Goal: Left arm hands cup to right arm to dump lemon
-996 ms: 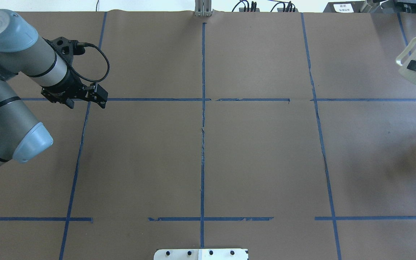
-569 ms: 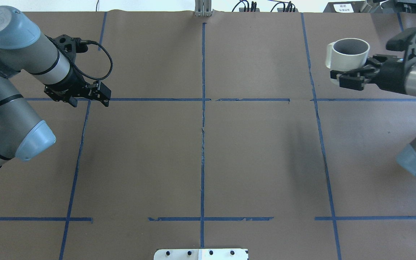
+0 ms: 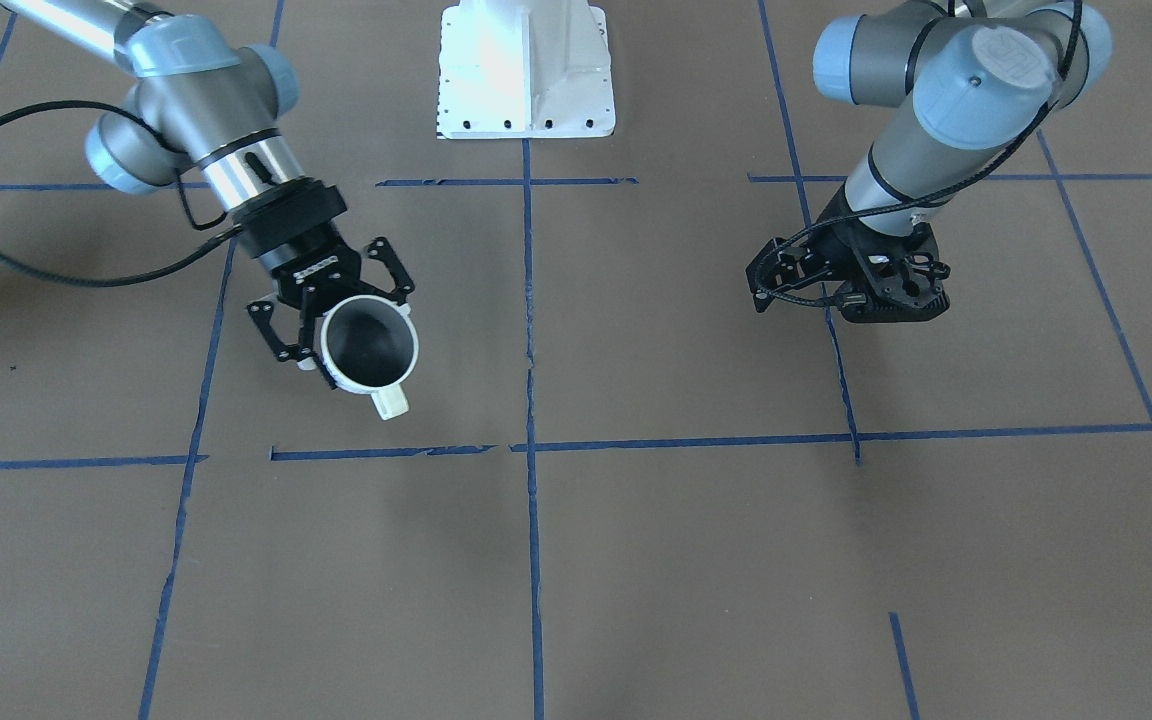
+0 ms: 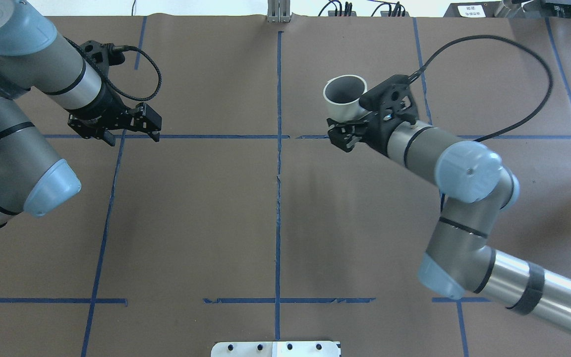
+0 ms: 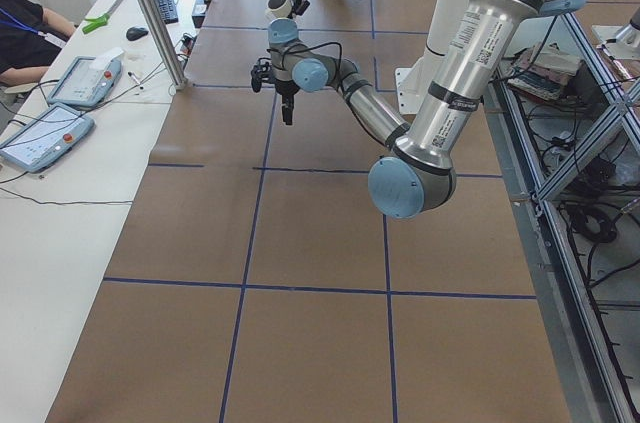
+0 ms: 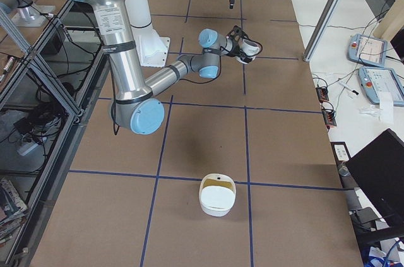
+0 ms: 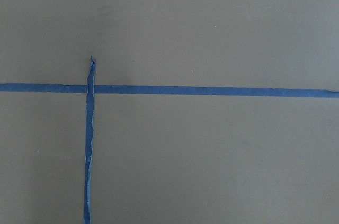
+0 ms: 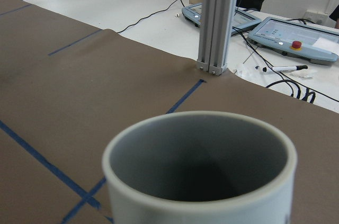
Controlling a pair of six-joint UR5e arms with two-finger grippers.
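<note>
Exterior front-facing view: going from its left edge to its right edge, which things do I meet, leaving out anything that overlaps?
cup → white robot base → left gripper

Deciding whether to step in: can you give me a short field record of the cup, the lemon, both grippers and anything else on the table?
cup: white mug, upright, mouth up, held above the table
cup contents: grey inside, no lemon visible
lemon: not seen in any view
right gripper: shut on the cup's side
left gripper: open, empty, pointing down over a blue tape crossing
white bowl: on the table towards the robot's right end, apart from both arms
handover: not done yet
</note>
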